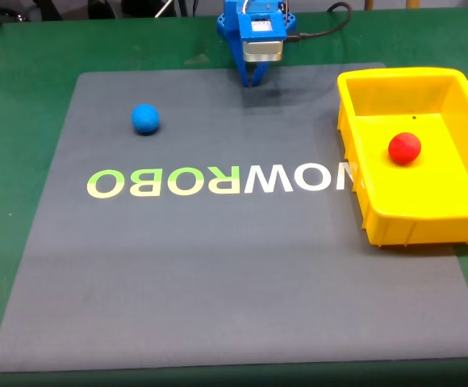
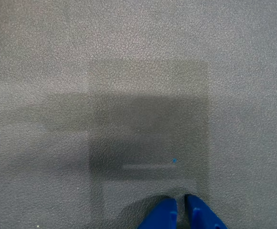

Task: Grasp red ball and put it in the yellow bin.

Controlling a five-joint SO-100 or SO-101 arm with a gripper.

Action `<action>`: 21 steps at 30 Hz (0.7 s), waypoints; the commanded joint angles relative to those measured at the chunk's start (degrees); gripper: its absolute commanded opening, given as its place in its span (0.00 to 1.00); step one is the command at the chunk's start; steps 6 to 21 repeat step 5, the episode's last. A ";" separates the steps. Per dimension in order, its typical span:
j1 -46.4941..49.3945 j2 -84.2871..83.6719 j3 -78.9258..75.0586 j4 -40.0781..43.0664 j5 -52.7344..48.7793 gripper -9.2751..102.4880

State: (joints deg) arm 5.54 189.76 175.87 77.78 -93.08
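Already the red ball (image 1: 404, 148) lies inside the yellow bin (image 1: 461, 218), resting on the bin's floor a little toward the wall that faces the mat's lettering, and clear of every wall in the fixed view. The bin stands on the right part of the grey mat (image 1: 234, 274), with its near right corner reaching out over the mat's edge onto the green table (image 1: 24, 48).

Taking the bin as the landmark, the blue gripper (image 1: 251, 82) hangs well to the bin's left, at the far edge of the mat, its tips pointing down at the mat surface. Its two fingers come together to a narrow point there, and nothing is held between them. In the wrist view the two blue fingertips (image 2: 163, 217) enter from the bottom edge with only a thin slit between them, so the gripper (image 2: 180, 210) is closed or very nearly so, and empty; below them is bare grey mat (image 2: 138, 71) with a squarish shadow.

Farther left of the bin, beyond the gripper, the blue ball (image 1: 145, 118) sits alone on the mat, well apart from the gripper and the bin alike. Between that ball and the bin, nearer the camera, runs the mirrored lettering (image 1: 218, 181) printed on the mat, its right end partly hidden by the bin's left wall. A black cable (image 1: 323, 32) trails from the arm's blue body toward the top of the fixed view, left of the bin's far corner.
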 commanded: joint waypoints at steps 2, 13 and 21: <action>0.97 0.70 1.76 0.26 0.26 0.08; 0.97 0.70 1.76 0.26 0.26 0.08; 0.97 0.70 1.76 0.26 0.26 0.08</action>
